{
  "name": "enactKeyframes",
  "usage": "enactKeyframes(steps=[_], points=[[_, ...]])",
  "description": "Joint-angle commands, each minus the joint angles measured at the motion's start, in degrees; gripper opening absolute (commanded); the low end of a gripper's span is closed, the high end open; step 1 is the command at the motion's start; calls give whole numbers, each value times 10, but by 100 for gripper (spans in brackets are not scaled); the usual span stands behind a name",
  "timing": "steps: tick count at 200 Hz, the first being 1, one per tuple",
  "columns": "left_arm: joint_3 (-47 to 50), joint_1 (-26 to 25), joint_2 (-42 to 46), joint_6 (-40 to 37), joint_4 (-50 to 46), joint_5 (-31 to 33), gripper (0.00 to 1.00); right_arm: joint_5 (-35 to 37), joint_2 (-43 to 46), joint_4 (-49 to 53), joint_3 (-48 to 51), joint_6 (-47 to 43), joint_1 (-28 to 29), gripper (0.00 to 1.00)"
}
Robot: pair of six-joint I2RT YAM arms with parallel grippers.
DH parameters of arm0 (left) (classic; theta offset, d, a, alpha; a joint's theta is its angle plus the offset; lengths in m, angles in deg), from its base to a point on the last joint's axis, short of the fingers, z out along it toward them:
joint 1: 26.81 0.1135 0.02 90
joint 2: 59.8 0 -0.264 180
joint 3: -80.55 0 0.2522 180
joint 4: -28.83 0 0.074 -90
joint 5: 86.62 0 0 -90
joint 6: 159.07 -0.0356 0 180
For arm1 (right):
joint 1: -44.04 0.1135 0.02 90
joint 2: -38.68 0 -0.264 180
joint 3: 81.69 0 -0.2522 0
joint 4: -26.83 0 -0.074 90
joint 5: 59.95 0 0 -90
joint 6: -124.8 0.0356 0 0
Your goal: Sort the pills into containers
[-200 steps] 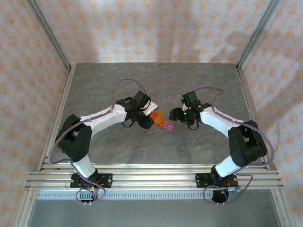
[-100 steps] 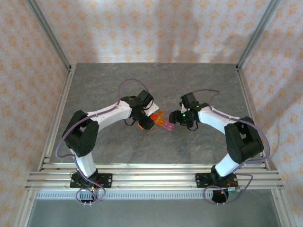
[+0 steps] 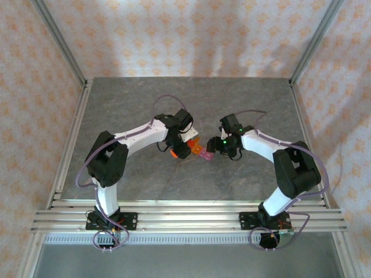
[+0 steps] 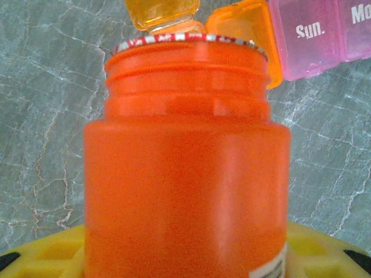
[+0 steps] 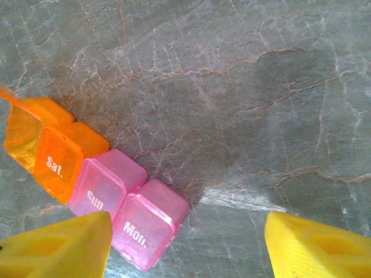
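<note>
Bottle [image 4: 185,174] nearer containers [image 5: 98,185], marked Sat., Sun., Mon.

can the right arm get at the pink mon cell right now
Probably yes: the right gripper hangs open over the pink Mon. cell, nothing covering it; the bottle in the left gripper sits at the orange end.

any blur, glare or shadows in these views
left wrist: the orange bottle is so close it looks soft, the containers behind look sharper; right wrist: a pale glare streak on the table and a dark shadow patch; top external: soft shadows on the back wall
</note>
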Motion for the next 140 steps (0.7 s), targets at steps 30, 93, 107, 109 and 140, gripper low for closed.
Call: enactKeyframes(steps=[30,93,107,109,140], points=[[-43,-9,-31,-17,-56,27,0,7,-16,14,-17,-9,4,70],[-70,-18,-53,-20,-89,47,0,0,-24,15,-20,-9,6,69],[-74,-20,-55,-20,-93,50,0,-2,-26,15,-20,-8,5,69],[-74,-20,-55,-20,-93,50,0,-3,-26,15,-20,-8,6,69],[-85,-22,-62,-20,-102,60,0,-2,-29,16,-20,-9,5,69]])
